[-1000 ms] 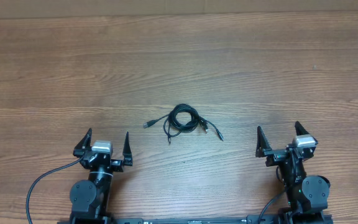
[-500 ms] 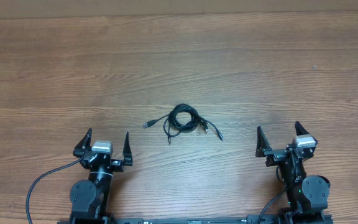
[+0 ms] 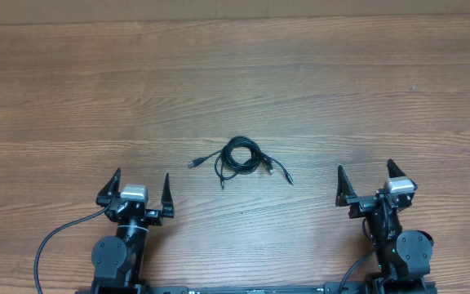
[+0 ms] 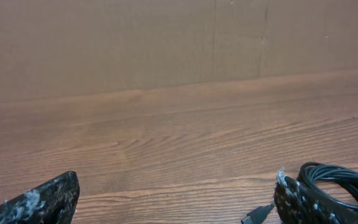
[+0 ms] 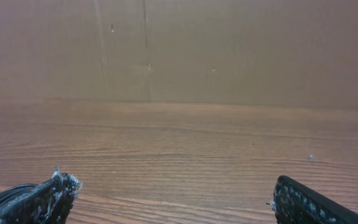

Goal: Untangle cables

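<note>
At the bottom left of the overhead frame, we are logging a thick black wire point(image 3: 51, 238) that is looping off the left arm point(image 3: 117, 255). Just above it, the left gripper point(image 3: 142, 175) is standing with its jaws spread wide and is holding nothing. At lower right, the right gripper point(image 3: 365, 167) is standing just as wide and is also gripping nothing.

Higher up, at frame centre, the cables point(image 3: 254, 157) are lying in one small coiled bundle on the table point(image 3: 235, 73), well apart from both grippers. One silvery plug point(image 3: 192, 163) is trailing out to the left and a second plug point(image 3: 288, 177) to the lower right. In the left wrist view the coil point(image 4: 344, 180) is showing in the lower right corner, partly behind one finger point(image 4: 300, 202). Beyond it, bare wood grain is running up to a brown wall point(image 4: 166, 43) across the top.
</note>
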{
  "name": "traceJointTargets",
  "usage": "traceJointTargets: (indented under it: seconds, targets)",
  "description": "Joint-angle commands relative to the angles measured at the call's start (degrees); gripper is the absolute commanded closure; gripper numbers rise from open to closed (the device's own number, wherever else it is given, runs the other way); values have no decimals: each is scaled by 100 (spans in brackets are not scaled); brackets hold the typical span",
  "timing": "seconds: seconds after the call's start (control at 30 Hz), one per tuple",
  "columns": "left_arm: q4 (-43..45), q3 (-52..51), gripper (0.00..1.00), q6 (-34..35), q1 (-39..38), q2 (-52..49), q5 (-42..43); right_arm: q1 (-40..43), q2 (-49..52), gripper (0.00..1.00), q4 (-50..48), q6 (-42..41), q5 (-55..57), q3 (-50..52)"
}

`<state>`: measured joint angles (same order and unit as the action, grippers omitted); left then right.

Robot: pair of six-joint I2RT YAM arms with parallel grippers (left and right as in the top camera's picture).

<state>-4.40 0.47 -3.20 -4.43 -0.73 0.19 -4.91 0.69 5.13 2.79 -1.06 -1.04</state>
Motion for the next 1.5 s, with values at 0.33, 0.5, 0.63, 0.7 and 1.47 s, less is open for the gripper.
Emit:
traceJointTargets:
  seconds: [0.33,0.5,0.63,0.7,1.47]
  targets:
    - [-4,-20,0,-68,0,48,-59,22,-52,0,-31,9,7,59]
    - [-4,-20,1,-68,0,48,-59,22,-52,0,-31,9,7,59]
    - [-4,-20,0,-68,0,48,-59,22,-52,0,-31,9,7,59]
    - [-4,-20,1,-68,0,48,-59,22,-52,0,-31,9,7,59]
    - [50,79,1,925,0,48,94,22,-52,0,-31,9,7,59]
